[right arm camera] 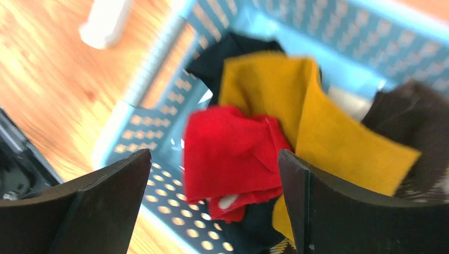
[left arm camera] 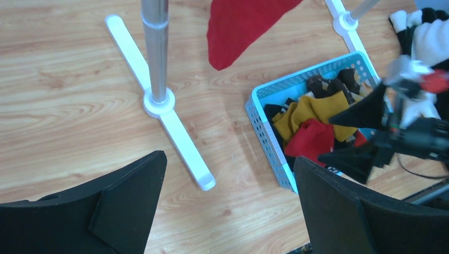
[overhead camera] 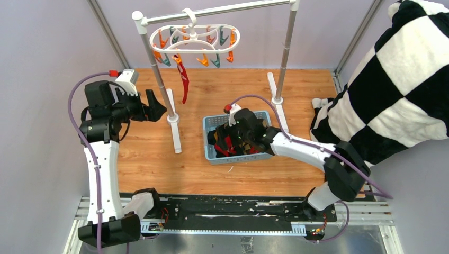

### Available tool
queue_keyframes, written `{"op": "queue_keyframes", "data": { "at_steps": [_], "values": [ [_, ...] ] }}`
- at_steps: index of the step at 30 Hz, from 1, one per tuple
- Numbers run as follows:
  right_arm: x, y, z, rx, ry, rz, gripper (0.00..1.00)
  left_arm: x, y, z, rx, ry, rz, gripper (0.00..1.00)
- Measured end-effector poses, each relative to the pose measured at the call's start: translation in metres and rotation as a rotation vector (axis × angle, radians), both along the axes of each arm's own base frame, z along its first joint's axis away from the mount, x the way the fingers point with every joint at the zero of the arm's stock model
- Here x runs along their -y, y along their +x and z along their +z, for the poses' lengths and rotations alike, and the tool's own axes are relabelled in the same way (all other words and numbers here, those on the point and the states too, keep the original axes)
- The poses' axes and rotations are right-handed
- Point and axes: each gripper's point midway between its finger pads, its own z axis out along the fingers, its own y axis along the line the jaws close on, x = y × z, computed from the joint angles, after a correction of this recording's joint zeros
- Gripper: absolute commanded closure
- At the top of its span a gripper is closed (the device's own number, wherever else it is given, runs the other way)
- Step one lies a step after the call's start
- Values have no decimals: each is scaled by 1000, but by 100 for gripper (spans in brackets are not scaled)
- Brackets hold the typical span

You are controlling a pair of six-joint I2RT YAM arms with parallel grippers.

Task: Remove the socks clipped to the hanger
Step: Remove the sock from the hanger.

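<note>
The white ring hanger point(overhead camera: 195, 38) hangs by its hook from the grey rail, with orange and teal pegs. One red sock point(overhead camera: 184, 80) still hangs from a front-left peg; its toe shows in the left wrist view point(left arm camera: 241, 29). Several socks lie in the blue basket point(overhead camera: 210, 123): a red one point(right arm camera: 230, 156), a mustard one point(right arm camera: 317, 116), dark and brown ones. My left gripper point(overhead camera: 153, 106) is open and empty, left of the stand's pole. My right gripper point(overhead camera: 225, 142) is open and empty, just above the basket's socks.
The grey rail stand has white feet point(overhead camera: 174, 127) on the wooden table; its left pole point(left arm camera: 154, 47) stands right in front of my left gripper. A big black-and-white checkered blanket point(overhead camera: 392, 79) hangs at the right, touching the table edge.
</note>
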Motion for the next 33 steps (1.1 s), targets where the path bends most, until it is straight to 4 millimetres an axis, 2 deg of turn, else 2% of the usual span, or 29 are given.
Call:
{"op": "queue_keyframes", "data": {
  "at_steps": [2, 5, 7, 10, 12, 14, 18, 20, 22, 26, 28, 29, 32, 33],
  "values": [
    [-7, 6, 34, 118, 12, 5, 1, -3, 2, 8, 21, 14, 16, 0],
    [-17, 22, 106, 294, 119, -33, 0, -8, 2, 14, 39, 34, 44, 0],
    [-24, 35, 145, 372, 196, -56, 0, -11, 2, 15, 40, 44, 62, 0],
    [-49, 56, 182, 448, 272, -38, 1, -14, 0, 13, 29, 51, 77, 0],
    [-73, 74, 192, 474, 282, -16, 2, -13, -2, 10, 9, 47, 76, 0],
    [-95, 92, 190, 496, 282, 8, 2, -12, -5, 8, -15, 42, 71, 0],
    [-120, 109, 162, 518, 257, 47, 3, -12, -7, 9, -41, 41, 66, 0],
    [-127, 115, 150, 529, 257, 56, 7, -11, -8, 10, -47, 35, 62, 0],
    [-136, 122, 141, 540, 262, 60, 16, -9, -9, 9, -56, 25, 53, 0],
    [-161, 141, 155, 589, 325, 53, 27, -8, -11, 8, -66, 20, 51, 0],
    [-171, 146, 167, 611, 370, 56, 41, -8, -12, 8, -65, 22, 53, 0],
    [-174, 148, 173, 621, 387, 58, 52, -8, -13, 8, -63, 24, 53, 0],
    [-184, 153, 195, 649, 435, 53, 95, -8, -17, 10, -55, 28, 53, 0],
    [-184, 152, 200, 658, 442, 54, 99, -7, -18, 11, -53, 29, 53, 0]
  ]
}}
